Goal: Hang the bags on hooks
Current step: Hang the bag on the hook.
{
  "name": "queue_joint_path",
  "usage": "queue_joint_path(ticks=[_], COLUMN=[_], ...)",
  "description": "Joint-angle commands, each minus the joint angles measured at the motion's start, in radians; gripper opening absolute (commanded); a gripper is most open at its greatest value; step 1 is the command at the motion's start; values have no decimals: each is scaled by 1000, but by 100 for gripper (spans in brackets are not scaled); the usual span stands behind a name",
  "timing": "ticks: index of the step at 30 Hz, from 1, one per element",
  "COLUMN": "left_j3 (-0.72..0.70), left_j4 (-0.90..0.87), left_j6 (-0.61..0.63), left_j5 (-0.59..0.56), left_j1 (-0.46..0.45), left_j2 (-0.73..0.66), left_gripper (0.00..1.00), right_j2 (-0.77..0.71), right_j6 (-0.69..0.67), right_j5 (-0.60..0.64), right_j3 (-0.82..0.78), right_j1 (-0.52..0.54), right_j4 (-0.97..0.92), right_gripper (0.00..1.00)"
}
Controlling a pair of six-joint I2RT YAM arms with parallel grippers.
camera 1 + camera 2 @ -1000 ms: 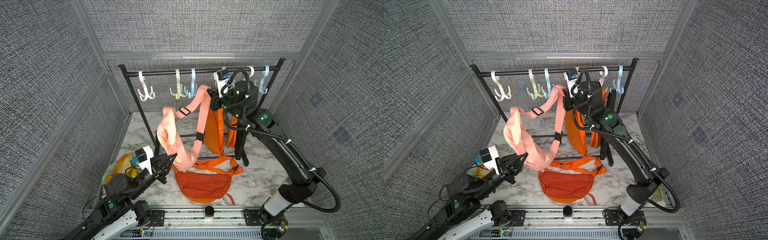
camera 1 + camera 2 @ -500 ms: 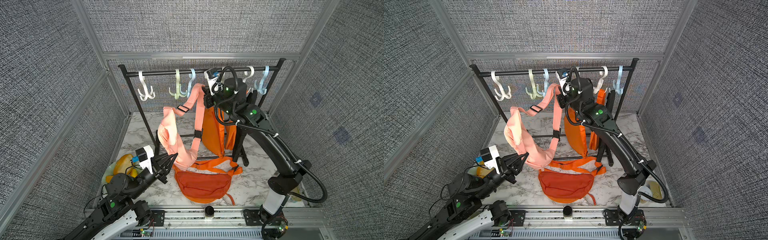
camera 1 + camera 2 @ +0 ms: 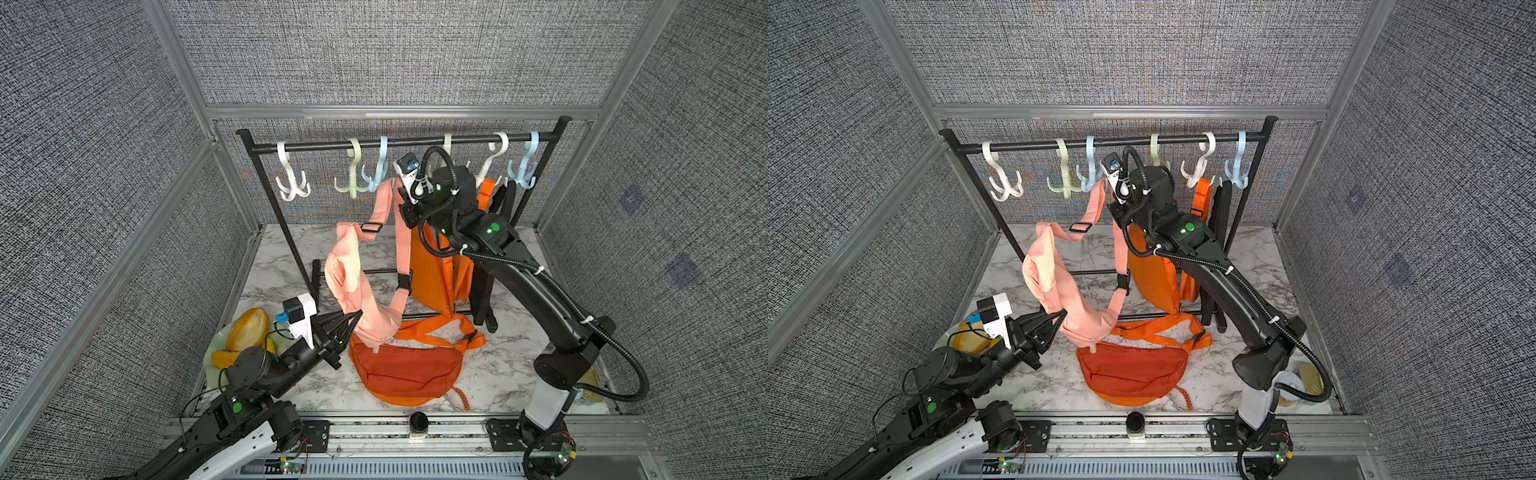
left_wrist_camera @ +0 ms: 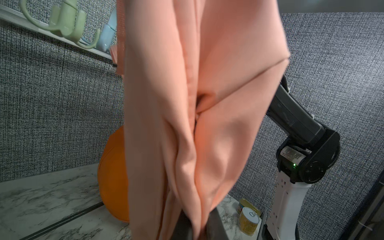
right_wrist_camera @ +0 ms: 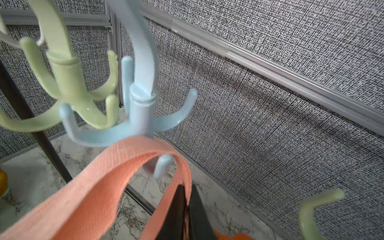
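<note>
The peach-pink bag [image 3: 353,282] [image 3: 1050,270] hangs stretched between my two grippers in front of the rack. My right gripper [image 5: 187,192] [image 3: 397,192] is shut on the bag's strap [image 5: 124,164] [image 3: 384,199], up by the light blue hook [image 5: 143,104] [image 3: 380,170] [image 3: 1090,174]. The strap loop lies just under that hook, and one blue prong tip shows through the loop. My left gripper [image 3: 356,316] [image 3: 1062,313] [image 4: 199,228] is shut on the bag's lower cloth [image 4: 197,124], which fills the left wrist view.
A black rack bar [image 3: 399,143] carries white [image 3: 291,183], green [image 3: 353,178] and further hooks. An orange backpack [image 3: 432,270] hangs behind my right arm. An orange waist bag [image 3: 407,370] lies on the marble floor. A fruit plate [image 3: 245,332] sits left, cans [image 4: 249,220] right.
My right gripper has carried the strap leftward along the rail, from the rack's middle to the blue hook. The left gripper and the bag's lower end have moved slightly right and down.
</note>
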Motion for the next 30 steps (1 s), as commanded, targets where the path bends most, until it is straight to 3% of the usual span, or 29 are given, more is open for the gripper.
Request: queue_joint_path(ticks=[1,8,20,30], left_j3=[-29,-80,-292,-331], left_j4=[85,141,423,448], left_j6=[-44,-81,-260,-324], left_j5=[23,23,-17,-100], left_j1=[0,0,0,-1], left_j2=[-2,1,21,81], left_gripper=[0,0,0,0], right_j2=[-30,-89,-152,-177], right_j6=[-17,-16,-5,-5], right_j5=[6,-7,-2,33], right_j3=[-42,-129,-242,-290], right_j1=[1,1,3,1], right_j4=[36,71,97,99], right_gripper=[10,11,11,11])
